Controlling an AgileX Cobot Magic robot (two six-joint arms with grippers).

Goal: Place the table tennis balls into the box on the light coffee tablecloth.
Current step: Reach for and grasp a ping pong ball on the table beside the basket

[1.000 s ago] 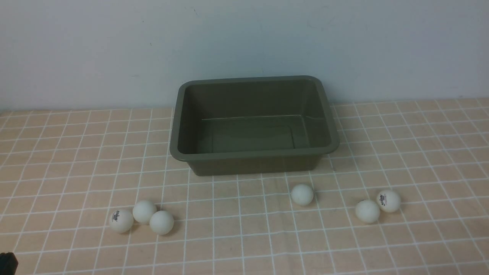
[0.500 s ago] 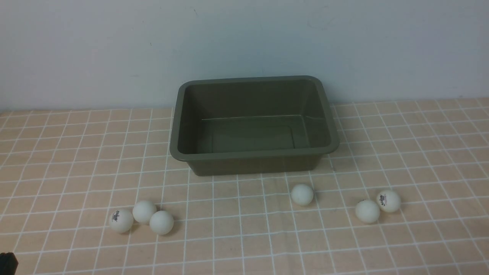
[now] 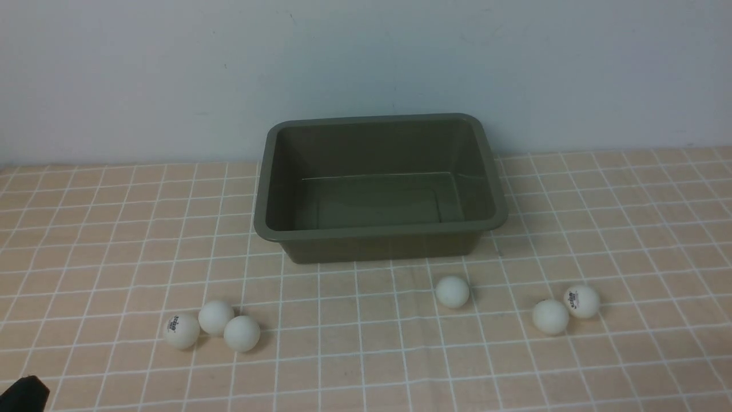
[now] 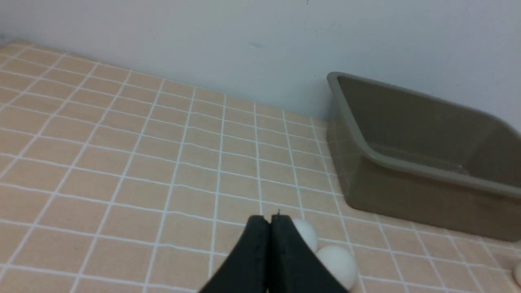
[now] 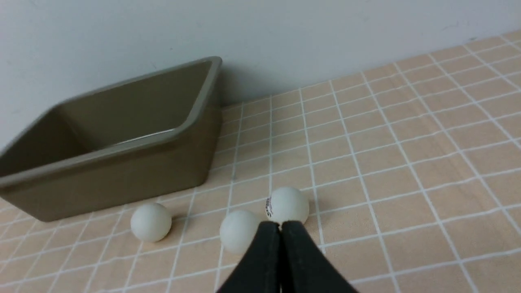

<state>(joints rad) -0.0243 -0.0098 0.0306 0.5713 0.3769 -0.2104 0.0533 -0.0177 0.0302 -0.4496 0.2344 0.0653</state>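
The olive-green box (image 3: 380, 232) stands empty at the back middle of the light coffee tablecloth (image 3: 366, 366). Three table tennis balls lie at front left: one with a logo (image 3: 182, 331), one behind it (image 3: 216, 317), one beside it (image 3: 242, 333). A single ball (image 3: 452, 292) lies in front of the box, and two more sit at front right (image 3: 550, 316), one with a logo (image 3: 581, 301). My left gripper (image 4: 270, 218) is shut and empty, just short of the left balls (image 4: 338, 266); only its black tip (image 3: 26, 395) shows in the front view. My right gripper (image 5: 280, 224) is shut and empty, just short of the right pair (image 5: 288, 204).
A plain pale wall (image 3: 366, 68) rises right behind the box. The cloth runs out of view to both sides.
The left gripper's black tip has come a little further into the front view's lower left corner. Balls and box have not moved.
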